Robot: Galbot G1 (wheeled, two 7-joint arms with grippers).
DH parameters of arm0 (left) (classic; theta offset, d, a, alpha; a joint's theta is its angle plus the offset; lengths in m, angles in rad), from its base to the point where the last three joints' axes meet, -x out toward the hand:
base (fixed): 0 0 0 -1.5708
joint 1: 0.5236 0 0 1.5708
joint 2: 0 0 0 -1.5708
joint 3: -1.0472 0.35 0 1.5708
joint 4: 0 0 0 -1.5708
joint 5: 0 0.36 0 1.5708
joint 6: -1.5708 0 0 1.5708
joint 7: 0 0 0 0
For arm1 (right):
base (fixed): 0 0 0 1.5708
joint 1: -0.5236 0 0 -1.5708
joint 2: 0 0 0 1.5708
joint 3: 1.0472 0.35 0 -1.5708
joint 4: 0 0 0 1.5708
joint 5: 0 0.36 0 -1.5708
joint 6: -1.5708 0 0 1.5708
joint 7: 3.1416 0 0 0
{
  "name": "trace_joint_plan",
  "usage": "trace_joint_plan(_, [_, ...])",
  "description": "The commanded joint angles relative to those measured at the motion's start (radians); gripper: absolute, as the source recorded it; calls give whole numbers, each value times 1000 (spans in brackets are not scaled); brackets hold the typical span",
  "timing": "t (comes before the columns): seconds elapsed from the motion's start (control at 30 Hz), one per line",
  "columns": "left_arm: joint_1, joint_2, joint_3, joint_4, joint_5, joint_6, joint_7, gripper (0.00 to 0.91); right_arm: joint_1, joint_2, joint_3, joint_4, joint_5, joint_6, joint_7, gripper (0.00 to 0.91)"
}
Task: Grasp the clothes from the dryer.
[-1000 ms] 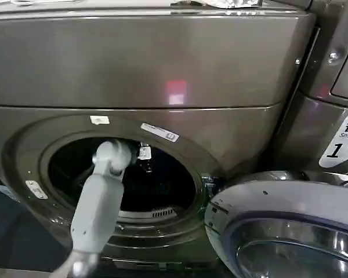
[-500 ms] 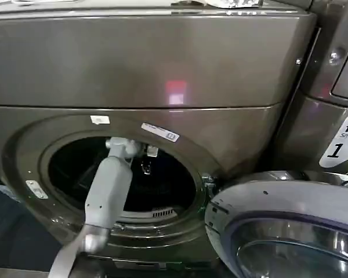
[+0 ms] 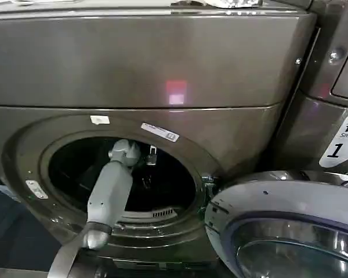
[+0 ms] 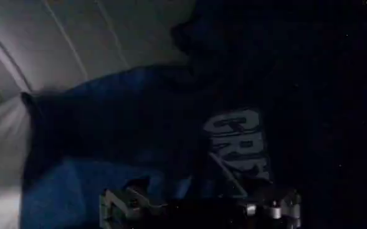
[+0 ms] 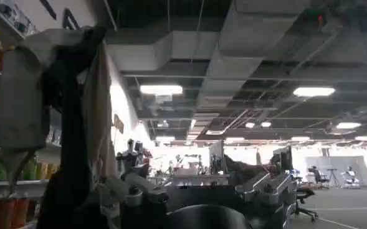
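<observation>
Clothes lie before left gripper inside dryer; finger state unclear.

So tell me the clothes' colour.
Dark navy blue with pale lettering, clearest in the left wrist view.

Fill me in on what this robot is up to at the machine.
The left arm reaches through the round port of the big bronze-grey front-loading dryer, whose door hangs open to the right. The left gripper is deep inside the drum. Its wrist camera looks at a soft dark navy-blue bundle of clothes with white lettering, close in front. The right gripper is parked away from the machine, pointing up toward the ceiling.
</observation>
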Motion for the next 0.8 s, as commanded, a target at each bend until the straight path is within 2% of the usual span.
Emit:
trace_joint_plan(0.03, [4,0,-5,41,-14,-1,-7,216,1,-2,0,1,1,1,0,907])
trace_joint_plan(0.07, [6,0,-5,37,-18,-1,-5,114,2,-1,0,1,1,1,0,907])
trace_joint_plan(0.2, [6,2,-5,35,-28,-1,-4,0,3,-2,0,0,1,1,0,907])
trace_joint_plan(0.63, [13,10,-16,0,-78,11,-51,0,0,4,-4,8,2,-6,-12,907])
trace_joint_plan(0.73, [19,18,-28,-26,-141,17,-134,0,0,3,-4,19,10,-18,-13,907])
trace_joint_plan(0.8, [24,16,-34,-33,-209,34,-345,0,2,4,-6,21,11,-20,-11,907])
